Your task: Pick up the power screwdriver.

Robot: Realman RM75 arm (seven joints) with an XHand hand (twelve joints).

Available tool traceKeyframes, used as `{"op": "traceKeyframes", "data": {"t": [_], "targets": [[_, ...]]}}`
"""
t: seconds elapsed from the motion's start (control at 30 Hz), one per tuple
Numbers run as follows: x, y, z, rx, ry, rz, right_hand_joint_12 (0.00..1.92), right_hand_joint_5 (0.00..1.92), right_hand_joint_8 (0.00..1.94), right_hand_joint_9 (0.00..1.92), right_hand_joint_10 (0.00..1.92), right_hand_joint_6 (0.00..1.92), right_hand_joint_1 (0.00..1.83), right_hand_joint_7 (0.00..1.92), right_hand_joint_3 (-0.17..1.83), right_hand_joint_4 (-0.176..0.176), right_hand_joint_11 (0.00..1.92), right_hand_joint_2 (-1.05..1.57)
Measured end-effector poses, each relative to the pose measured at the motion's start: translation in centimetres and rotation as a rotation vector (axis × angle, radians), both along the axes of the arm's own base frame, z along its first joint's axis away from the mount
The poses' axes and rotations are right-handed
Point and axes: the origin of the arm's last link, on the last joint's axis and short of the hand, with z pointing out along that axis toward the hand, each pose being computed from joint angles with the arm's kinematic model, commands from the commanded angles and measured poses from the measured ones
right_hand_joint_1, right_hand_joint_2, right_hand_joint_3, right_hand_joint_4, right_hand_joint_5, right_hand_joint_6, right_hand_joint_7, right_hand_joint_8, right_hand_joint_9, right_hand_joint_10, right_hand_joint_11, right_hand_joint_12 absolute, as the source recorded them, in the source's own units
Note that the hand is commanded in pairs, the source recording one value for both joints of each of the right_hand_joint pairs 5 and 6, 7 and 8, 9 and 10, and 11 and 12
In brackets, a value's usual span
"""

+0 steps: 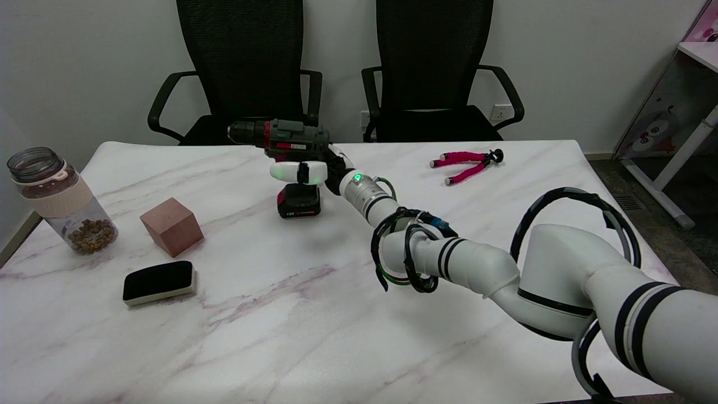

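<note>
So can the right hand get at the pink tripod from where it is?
Probably not yet: the right hand is open around the screwdriver. The tripod lies unobstructed to its right, but the hand would need to back off the handle first.

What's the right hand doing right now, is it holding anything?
Right hand: open around the handle of the power screwdriver, not holding it.

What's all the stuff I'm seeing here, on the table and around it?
power screwdriver: one, dark green and red, table's far middle, upright
jar: one, clear, brown bits inside, left edge
block: one, reddish-brown, beside jar
eraser: one, black and white, near left
mini tripod: one, pink and black, far right
chairs: two, black, behind table
table: one, white marble
right hand: one, white and black, open around the screwdriver's handle
</note>
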Motion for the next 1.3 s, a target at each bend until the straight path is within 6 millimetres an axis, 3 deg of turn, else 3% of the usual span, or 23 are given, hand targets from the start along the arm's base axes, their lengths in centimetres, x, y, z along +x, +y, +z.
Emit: {"op": "traceKeyframes", "data": {"t": [0.37, 0.6, 0.7, 0.77, 0.8, 0.83, 0.87, 1.1, 1.3], "targets": [[0.0, 0.4, -1.1, 0.024, -0.020, -0.001, 0.11, 0.42, 0.42, 0.40, 0.40, 0.42, 1.10, 0.42, 0.93, 0.176, 0.11, -0.26], [0.1, 0.5, -1.6, 0.037, -0.031, 0.004, 0.18, 0.46, 0.46, 0.53, 0.53, 0.46, 1.13, 0.46, 0.77, 0.176, 0.18, -0.08], [0.1, 0.5, -1.7, 0.040, -0.033, 0.004, 0.37, 0.67, 0.67, 0.72, 0.72, 0.67, 1.16, 0.67, 0.68, 0.176, 0.37, 0.07], [0.1, 0.5, -1.8, 0.041, -0.035, 0.004, 0.54, 0.92, 0.92, 0.94, 0.94, 0.92, 1.21, 0.92, 0.69, 0.176, 0.54, 0.16], [0.1, 0.5, -1.8, 0.042, -0.035, 0.004, 0.59, 0.99, 0.99, 1.00, 1.00, 0.99, 1.22, 0.99, 0.73, 0.141, 0.59, 0.17], [0.1, 0.5, -1.9, 0.042, -0.036, 0.004, 0.66, 1.07, 1.07, 1.07, 1.07, 1.07, 1.23, 1.07, 0.81, 0.045, 0.66, 0.20], [0.1, 0.6, -1.9, 0.043, -0.037, 0.003, 0.72, 1.14, 1.14, 1.13, 1.13, 1.14, 1.24, 1.14, 0.87, -0.010, 0.72, 0.23], [0.1, 0.6, -2.0, 0.044, -0.041, -0.001, 0.90, 1.35, 1.35, 1.36, 1.36, 1.35, 1.28, 1.35, 1.04, -0.017, 0.90, 0.44], [0.0, 0.6, -1.9, 0.042, -0.043, -0.007, 1.05, 1.48, 1.48, 1.63, 1.63, 1.48, 1.28, 1.48, 1.02, -0.009, 1.05, 0.67]]}}
